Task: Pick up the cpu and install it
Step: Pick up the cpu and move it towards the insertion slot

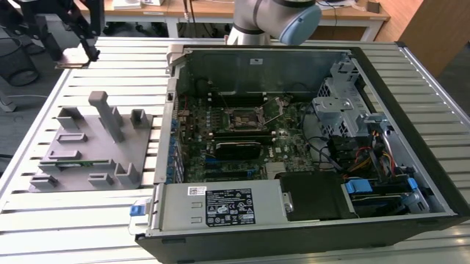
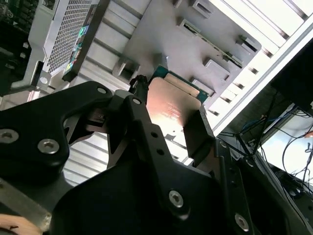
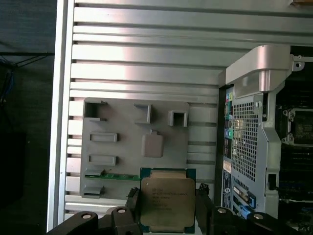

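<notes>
Over the slatted table [image 3: 146, 73] | one end effector [image 3: 167, 201] gripping one cpu [image 3: 166, 188] | one memory stick [image 3: 115, 175] in tray [image 3: 122, 127]

— Can any of the print be read?
— No. In the first wrist view the cpu [image 3: 167, 203] has a few lines of dark print on its metal top, too fine to make out.
— And on the computer case [image 1: 294, 242]?
— In the exterior view the power supply [image 1: 176, 213] bears a large black label [image 1: 231, 208] and a barcode sticker [image 1: 197, 190]. The rear wall has 1 small white sticker [image 1: 256, 61]. None of these is legible.
</notes>
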You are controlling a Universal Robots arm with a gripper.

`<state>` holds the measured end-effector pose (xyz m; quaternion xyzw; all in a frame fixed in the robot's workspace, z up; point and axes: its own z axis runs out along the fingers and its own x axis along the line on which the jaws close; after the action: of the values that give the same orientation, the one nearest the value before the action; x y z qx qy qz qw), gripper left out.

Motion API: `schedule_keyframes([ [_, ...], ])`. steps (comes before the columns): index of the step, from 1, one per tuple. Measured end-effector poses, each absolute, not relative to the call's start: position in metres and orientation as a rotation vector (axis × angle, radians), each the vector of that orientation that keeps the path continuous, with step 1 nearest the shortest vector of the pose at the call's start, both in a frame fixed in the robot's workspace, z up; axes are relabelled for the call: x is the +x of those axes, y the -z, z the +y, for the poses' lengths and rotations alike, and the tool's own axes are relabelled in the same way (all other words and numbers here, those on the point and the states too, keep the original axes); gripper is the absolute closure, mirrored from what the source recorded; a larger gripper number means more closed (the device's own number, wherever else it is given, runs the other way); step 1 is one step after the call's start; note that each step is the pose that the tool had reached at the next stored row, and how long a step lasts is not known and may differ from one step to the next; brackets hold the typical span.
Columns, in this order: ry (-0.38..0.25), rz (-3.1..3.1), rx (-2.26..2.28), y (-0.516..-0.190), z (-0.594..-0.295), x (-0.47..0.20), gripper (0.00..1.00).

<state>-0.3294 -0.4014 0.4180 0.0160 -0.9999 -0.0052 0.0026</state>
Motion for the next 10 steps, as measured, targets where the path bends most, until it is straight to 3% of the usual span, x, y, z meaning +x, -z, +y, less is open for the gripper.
schedule_keyframes([
  [10,0.016,-3.136,0.050,-0.416,-0.401,-0.284,0.46],
])
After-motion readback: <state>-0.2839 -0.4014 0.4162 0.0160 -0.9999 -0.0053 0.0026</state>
